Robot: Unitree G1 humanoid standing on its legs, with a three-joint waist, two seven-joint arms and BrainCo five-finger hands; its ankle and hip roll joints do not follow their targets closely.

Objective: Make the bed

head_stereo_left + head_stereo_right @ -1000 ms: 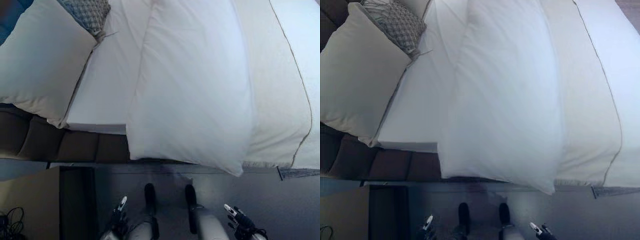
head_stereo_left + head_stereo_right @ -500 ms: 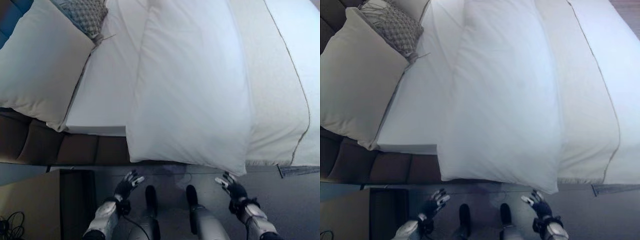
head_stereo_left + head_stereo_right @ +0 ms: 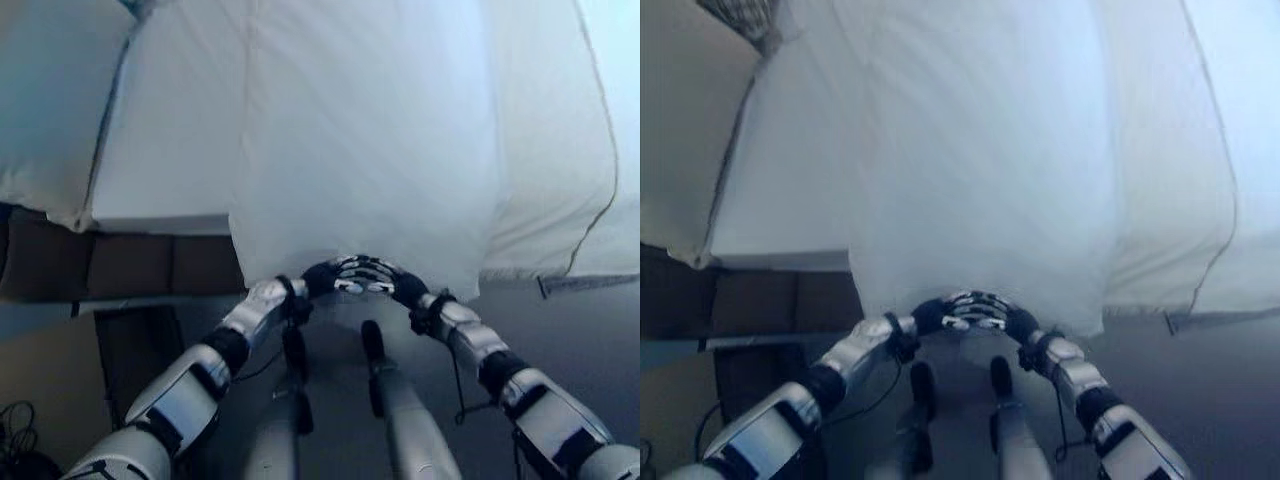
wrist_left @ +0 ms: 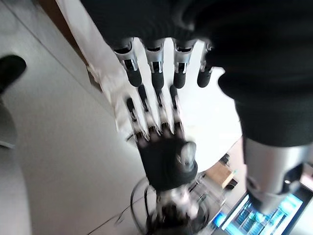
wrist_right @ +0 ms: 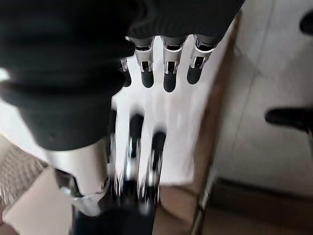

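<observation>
Duvet (image 3: 365, 150) is lying mid-frame, overhanging the bed's (image 3: 160, 170) lower edge; left hand (image 3: 335, 277) and right hand (image 3: 385, 280) are meeting above its near edge, fingers straight, holding nothing. Spreading both hands wider should steady the lift.

**Surroundings: items outside the task**

Grey floor (image 3: 600, 340): smooth, running along the near side of the scene. Tan cabinet (image 3: 40, 380): stands on the floor at the lower left. A dark panel (image 3: 135, 350) adjoins its right-hand edge. Dark cables (image 3: 18, 468): tangled at the lower left corner, beside the cabinet. Blue-lit screen (image 4: 274, 220): visible in the left wrist view; its content cannot be made out.
</observation>
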